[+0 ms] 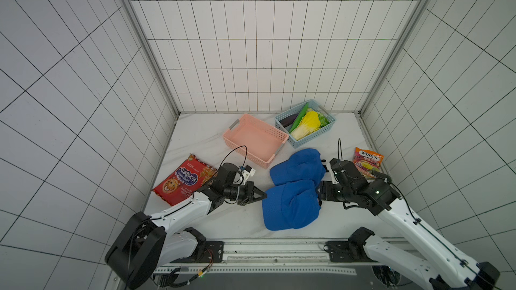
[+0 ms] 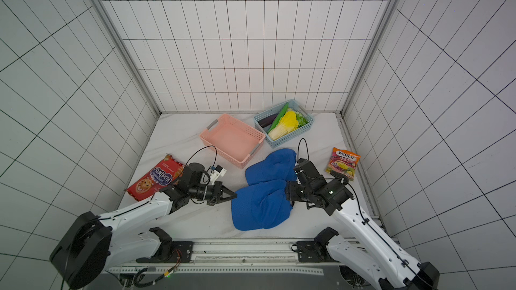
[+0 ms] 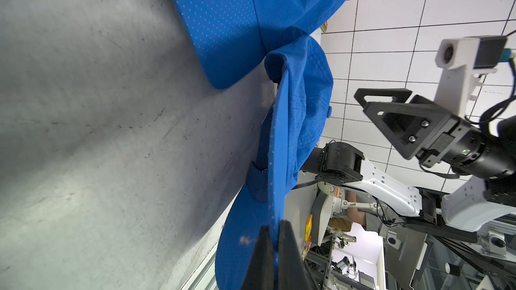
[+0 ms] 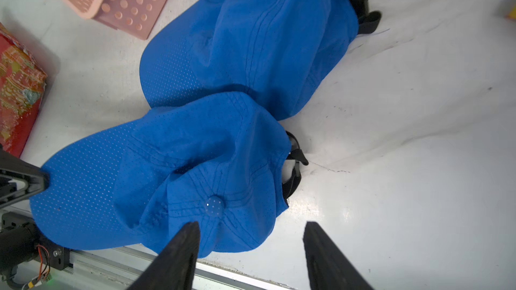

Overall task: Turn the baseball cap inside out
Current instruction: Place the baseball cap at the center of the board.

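- White counter, boxed in by tiled walls on three sides, carries everything. The baseball cap lies crown-up at lower centre of both top views, near the front rail.
- The left gripper is clamped on the brim's left edge. The left wrist view shows the stiff brim pinched between its closed fingers.
- The right gripper hovers with jaws spread and empty, close to the crown's top button. One finger is over fabric, the other over bare counter.
- The step in hand looks like getting hold of the crown so it can be inverted. The brim grip should act as a firm anchor. The right gripper would do best to take one layer at the back rim by the black strap. The crumpled fabric will likely bunch, so a shallow pinch suits.
- A second cap touches the first along its upper edge and is partly overlapped by it. Catching its fabric is the main risk.
- Open counter lies to the lower left and right of the cap. The pink basket, the biscuit packet and the candy bag stand farther out. The rail limits any pull toward the bottom of the frame.
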Controlling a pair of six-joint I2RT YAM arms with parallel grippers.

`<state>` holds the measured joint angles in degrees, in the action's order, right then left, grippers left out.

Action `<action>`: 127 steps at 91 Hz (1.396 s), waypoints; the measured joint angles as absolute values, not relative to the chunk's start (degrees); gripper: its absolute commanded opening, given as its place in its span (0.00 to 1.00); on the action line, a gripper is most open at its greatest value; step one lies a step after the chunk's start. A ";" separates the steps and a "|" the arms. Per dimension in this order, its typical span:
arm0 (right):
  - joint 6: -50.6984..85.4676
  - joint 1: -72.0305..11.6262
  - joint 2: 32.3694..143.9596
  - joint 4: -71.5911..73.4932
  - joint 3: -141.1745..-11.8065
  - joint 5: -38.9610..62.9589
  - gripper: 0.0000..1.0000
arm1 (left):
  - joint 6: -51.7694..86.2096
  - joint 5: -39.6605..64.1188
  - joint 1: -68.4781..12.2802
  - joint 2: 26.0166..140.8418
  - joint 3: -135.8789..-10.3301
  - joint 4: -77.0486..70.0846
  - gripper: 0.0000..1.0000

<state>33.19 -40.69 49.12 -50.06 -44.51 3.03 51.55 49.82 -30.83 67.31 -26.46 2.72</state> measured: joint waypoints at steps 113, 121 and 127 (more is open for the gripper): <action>35.20 -47.72 56.75 -45.23 -43.44 5.41 0.12 | 50.11 50.72 -28.82 69.17 -25.50 3.46 0.04; 35.35 -47.70 54.50 -48.47 -46.09 4.47 0.10 | 50.28 49.89 -28.71 70.96 -24.27 2.81 0.11; 35.44 -47.70 53.30 -50.63 -47.94 3.88 0.10 | 50.19 49.30 -28.84 73.30 -23.70 2.50 0.11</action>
